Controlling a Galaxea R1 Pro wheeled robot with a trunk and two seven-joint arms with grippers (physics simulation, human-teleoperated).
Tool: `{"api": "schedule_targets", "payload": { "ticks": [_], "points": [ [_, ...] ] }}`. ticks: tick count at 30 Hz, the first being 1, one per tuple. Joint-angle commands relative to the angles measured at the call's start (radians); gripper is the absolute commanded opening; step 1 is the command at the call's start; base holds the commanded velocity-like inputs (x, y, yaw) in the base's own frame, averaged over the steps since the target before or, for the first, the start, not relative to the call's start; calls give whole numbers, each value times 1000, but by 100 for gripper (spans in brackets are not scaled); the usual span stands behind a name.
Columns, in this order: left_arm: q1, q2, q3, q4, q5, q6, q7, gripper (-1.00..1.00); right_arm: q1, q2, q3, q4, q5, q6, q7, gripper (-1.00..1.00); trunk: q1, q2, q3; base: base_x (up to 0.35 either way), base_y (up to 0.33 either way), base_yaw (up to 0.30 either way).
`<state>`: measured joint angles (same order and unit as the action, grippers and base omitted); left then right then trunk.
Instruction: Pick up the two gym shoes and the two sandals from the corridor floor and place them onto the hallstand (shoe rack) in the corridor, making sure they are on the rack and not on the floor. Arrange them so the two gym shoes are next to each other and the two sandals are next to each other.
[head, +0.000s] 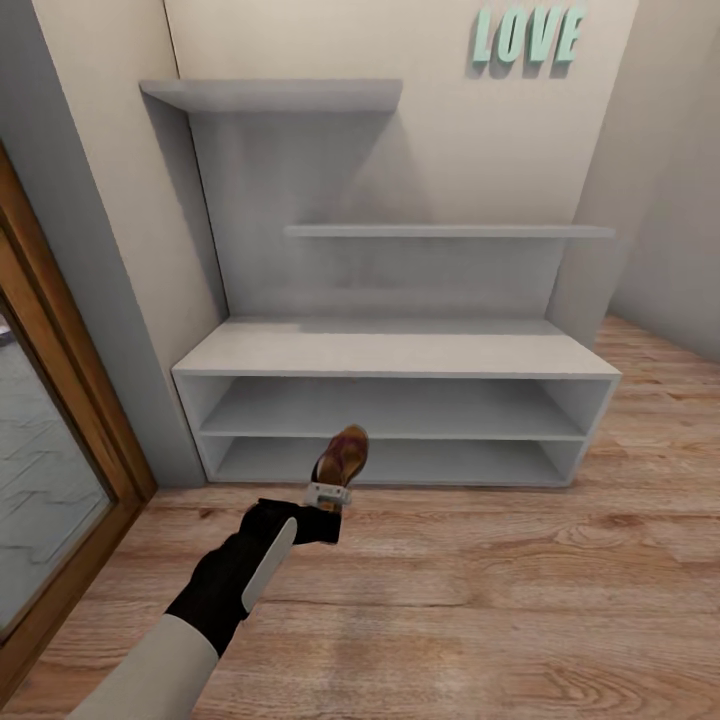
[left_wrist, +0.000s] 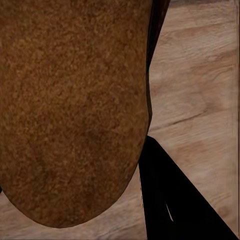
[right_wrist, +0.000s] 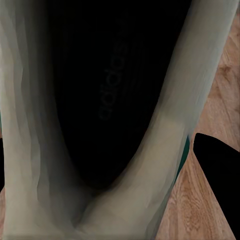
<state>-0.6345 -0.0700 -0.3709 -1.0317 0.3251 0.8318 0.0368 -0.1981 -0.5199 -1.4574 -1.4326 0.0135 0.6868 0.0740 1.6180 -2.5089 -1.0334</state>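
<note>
We see the rack (head: 395, 352) straight ahead at 12 o'clock, a long low white unit with a flat top over 2 open shelves, standing against the wall on the wood floor (head: 480, 600). Above it hang 2 plain wall shelves (head: 450, 231), and teal "LOVE" letters (head: 527, 36) sit on the wall at about 1 o'clock. A wood-framed glass door (head: 40, 480) runs along 9 o'clock.

Our left arm reaches forward from 7 o'clock, and the left gripper (head: 329, 497) holds 1 sandal (head: 342, 455) by one end, its other end pointing toward the lower shelf opening. The sandal is off the floor, just in front of the rack and not on it. In the left wrist view its tan insole (left_wrist: 75, 110) looms close, with 1 dark finger (left_wrist: 170, 200) beside it; the jaws are closed on the sandal.

In the right wrist view, a gym shoe (right_wrist: 165, 150) sits very close, its pale lining around a dark insole printed "adidas", with a sliver of green at the edge. A dark finger (right_wrist: 217, 180) lies beside it over the floor; the right gripper seems clamped on the shoe, though we cannot see the contact itself.
</note>
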Motion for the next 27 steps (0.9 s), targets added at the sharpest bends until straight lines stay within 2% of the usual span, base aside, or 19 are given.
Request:
{"api": "schedule_targets", "payload": {
  "ticks": [1,13,19,20,21,27],
  "points": [
    [-1,0,0,-12,0,14,2,-100,-1,0,-2,-1,1,5,6,-100,0,0,-1,0,0,0],
    [-1,17,7,-29,0,25,8,-100,-1,0,-3,-1,0,5,6,-100,0,0,-12,0,0,0],
    [-1,26,70,-26,0,22,62,-100,-1,0,-3,-2,0,5,6,-100,3,-2,-45,0,0,0],
    [-1,25,89,-25,0,17,95,-100,-1,0,-3,-2,1,5,6,-100,3,-2,-50,0,0,0],
    [-1,24,94,-26,0,8,112,-100,-1,0,-3,-2,2,5,6,-100,3,-2,-54,0,0,0],
    [-1,15,99,-27,0,-83,151,-100,-1,1,-3,-2,2,5,6,-100,3,-2,-56,0,0,0]
  ]
}}
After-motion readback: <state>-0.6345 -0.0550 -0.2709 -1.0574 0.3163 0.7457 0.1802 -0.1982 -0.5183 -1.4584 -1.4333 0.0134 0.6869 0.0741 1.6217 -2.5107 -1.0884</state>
